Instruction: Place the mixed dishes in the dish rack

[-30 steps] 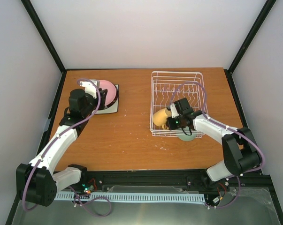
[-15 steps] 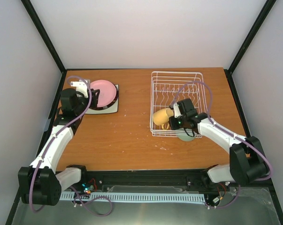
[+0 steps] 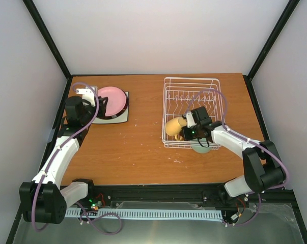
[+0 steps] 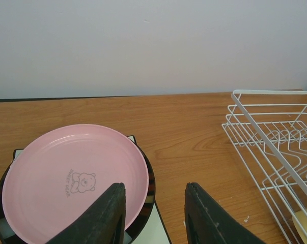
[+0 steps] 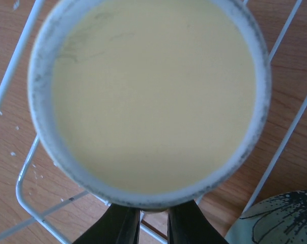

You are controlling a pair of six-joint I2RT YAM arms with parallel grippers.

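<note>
Now, right fingers [image 5: 123,226]: nearly closed, pinching the mug [image 5: 153,96] by its handle; mug tilted in the near-left corner of the rack [image 3: 191,80]
left fingers [image 4: 111,213]: parted, empty, over the pink plate [image 4: 74,178]
risk: thin handle grip; mug could slip and topple onto the wires

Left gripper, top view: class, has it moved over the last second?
Yes. The left gripper shifted left, toward the left edge of the table.
</note>
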